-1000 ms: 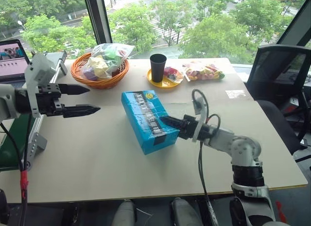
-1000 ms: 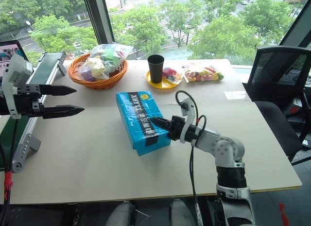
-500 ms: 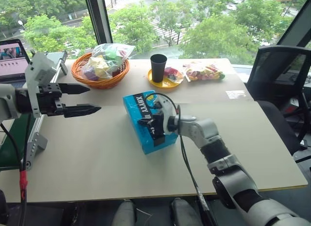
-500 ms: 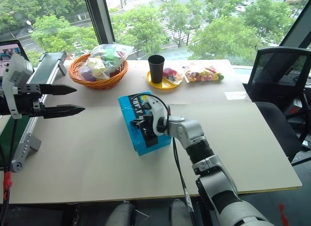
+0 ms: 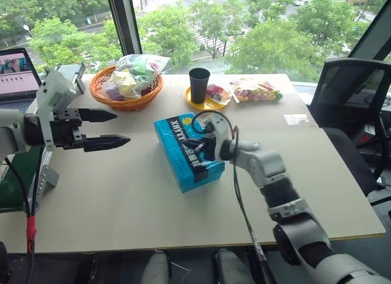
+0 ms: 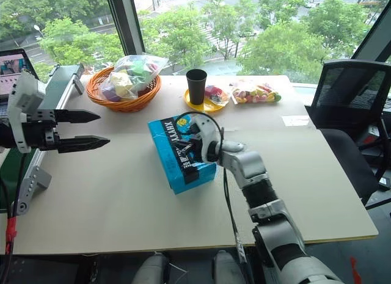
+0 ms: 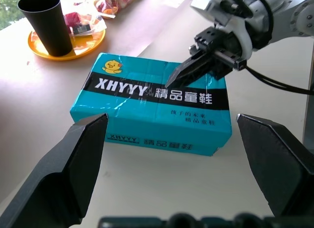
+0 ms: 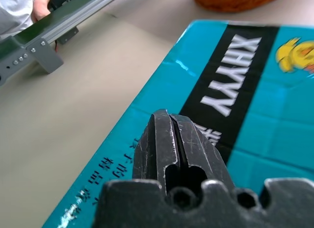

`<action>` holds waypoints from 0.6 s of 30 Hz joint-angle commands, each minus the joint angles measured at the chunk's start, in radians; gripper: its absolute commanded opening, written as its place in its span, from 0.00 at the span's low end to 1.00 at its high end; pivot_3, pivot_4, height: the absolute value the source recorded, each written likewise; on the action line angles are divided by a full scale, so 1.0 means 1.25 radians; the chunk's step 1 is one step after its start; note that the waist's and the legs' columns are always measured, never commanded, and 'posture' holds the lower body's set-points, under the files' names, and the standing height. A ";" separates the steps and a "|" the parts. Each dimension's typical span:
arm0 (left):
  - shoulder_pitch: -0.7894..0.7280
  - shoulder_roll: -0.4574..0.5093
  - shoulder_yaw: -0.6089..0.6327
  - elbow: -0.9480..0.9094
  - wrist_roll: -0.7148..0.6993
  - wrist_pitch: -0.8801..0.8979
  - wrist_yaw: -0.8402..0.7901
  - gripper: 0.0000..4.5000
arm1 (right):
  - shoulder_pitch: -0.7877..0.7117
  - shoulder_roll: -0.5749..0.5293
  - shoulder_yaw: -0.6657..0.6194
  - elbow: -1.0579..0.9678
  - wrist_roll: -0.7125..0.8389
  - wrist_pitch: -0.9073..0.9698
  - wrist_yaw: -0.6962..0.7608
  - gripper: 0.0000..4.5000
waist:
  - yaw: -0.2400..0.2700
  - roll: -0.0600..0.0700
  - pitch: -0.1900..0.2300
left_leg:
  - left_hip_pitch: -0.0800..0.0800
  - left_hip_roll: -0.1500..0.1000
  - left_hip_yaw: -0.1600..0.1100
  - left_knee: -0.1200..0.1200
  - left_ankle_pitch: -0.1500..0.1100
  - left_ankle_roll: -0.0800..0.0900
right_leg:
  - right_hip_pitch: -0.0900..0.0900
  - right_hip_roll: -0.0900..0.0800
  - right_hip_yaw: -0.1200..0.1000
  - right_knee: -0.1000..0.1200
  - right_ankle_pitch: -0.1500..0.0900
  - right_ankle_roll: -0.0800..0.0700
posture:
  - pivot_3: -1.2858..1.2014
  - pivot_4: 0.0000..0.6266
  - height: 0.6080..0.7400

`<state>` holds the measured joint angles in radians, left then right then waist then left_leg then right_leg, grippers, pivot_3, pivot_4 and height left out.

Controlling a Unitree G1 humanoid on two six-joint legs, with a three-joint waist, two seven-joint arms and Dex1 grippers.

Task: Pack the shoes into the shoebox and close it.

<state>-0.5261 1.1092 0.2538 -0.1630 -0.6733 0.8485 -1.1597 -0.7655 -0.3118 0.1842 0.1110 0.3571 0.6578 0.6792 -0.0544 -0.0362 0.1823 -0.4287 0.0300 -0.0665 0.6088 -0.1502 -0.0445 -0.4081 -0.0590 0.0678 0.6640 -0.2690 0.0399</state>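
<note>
The bright blue shoebox (image 5: 177,157) lies on the table with its lid closed, the black stripe with white lettering and the yellow duck mark facing up. The shoes are hidden. My right gripper (image 5: 195,146) is shut, its tip just over the black stripe near the middle of the lid (image 7: 147,115); I cannot tell whether it touches. In the right wrist view its fingers (image 8: 157,139) lie pressed together above the lid (image 8: 255,105). My left gripper (image 5: 121,126) hangs open and empty above the table to the box's left, pointing at it.
At the back, a woven orange basket (image 5: 104,96) holds crinkly bags. A black cup (image 5: 198,84) stands on a yellow plate beside another bag of colourful items (image 5: 256,88). A metal rail (image 5: 46,168) and a laptop (image 5: 17,73) are at the left, a black chair (image 5: 351,88) at the right.
My right gripper moved from the box's near right side and rolled over onto the lid, and now sits by the black stripe. The left gripper stayed where it was, open.
</note>
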 commanded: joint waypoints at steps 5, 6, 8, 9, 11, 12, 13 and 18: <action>-0.049 -0.153 0.008 0.011 0.025 -0.085 0.144 1.00 | 0.101 -0.229 -0.095 -0.250 0.003 0.028 0.072 0.61 | 0.010 0.000 0.000 | 0.000 0.001 0.001 0.001 0.000 0.000 | 0.000 0.001 0.000 -0.001 0.000 0.000 | 0.52 0.24 0.96; -0.048 -0.172 0.019 0.012 0.022 -0.093 0.160 1.00 | 0.119 -0.242 -0.121 -0.269 0.017 0.017 0.084 0.68 | 0.007 0.000 0.000 | 0.000 0.001 0.001 0.002 0.000 0.000 | 0.000 0.001 0.000 -0.001 0.000 0.000 | 0.52 0.24 0.96; -0.024 -0.213 0.020 0.009 0.065 -0.157 0.207 1.00 | 0.162 -0.258 -0.184 -0.281 0.030 0.002 0.071 0.83 | 0.006 0.000 0.000 | 0.000 0.001 0.001 0.001 0.000 0.000 | 0.000 0.001 0.001 0.000 0.000 0.000 | 0.52 0.24 0.96; -0.004 -0.234 0.019 0.006 0.089 -0.184 0.236 1.00 | 0.189 -0.266 -0.209 -0.281 0.029 -0.010 0.064 0.91 | 0.006 0.000 0.000 | 0.000 0.001 0.001 0.001 0.000 0.000 | 0.000 0.001 0.001 0.000 0.000 0.000 | 0.52 0.24 0.96; 0.047 -0.279 0.019 0.005 0.121 -0.231 0.281 1.00 | 0.254 -0.279 -0.245 -0.277 0.004 -0.052 0.045 0.99 | 0.009 0.000 0.000 | 0.002 0.001 0.002 0.001 0.000 0.000 | 0.002 0.001 0.001 -0.001 0.000 -0.001 | 0.52 0.24 0.96; 0.071 -0.299 0.019 0.002 0.129 -0.246 0.296 1.00 | 0.280 -0.280 -0.255 -0.276 -0.010 -0.070 0.033 0.99 | 0.010 0.000 0.000 | 0.003 0.001 0.002 0.001 0.000 0.000 | 0.003 0.000 0.001 -0.001 0.000 -0.001 | 0.52 0.24 0.96; 0.093 -0.320 0.019 -0.001 0.135 -0.255 0.315 1.00 | 0.301 -0.275 -0.267 -0.275 -0.017 -0.086 0.018 0.99 | 0.010 0.000 0.000 | 0.003 0.001 0.002 0.001 0.000 0.000 | 0.003 0.000 0.001 -0.002 0.000 -0.001 | 0.52 0.24 0.96; 0.254 -0.453 -0.053 -0.038 0.228 -0.354 0.420 1.00 | 0.465 -0.213 -0.330 -0.269 -0.056 -0.122 -0.102 0.99 | 0.012 0.000 0.000 | 0.004 0.001 0.003 0.002 0.000 0.000 | 0.004 0.000 0.002 -0.001 0.001 -0.001 | 0.52 0.24 0.96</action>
<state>-0.2642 0.5792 0.2199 -0.1674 -0.4457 0.4760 -0.6859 -0.2388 -0.5944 -0.1804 -0.2083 0.3218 0.5505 0.6185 -0.0393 -0.0367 0.1817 -0.4239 0.0308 -0.0627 0.6103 -0.1507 -0.0446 -0.4027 -0.0590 0.0705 0.6626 -0.2683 0.0388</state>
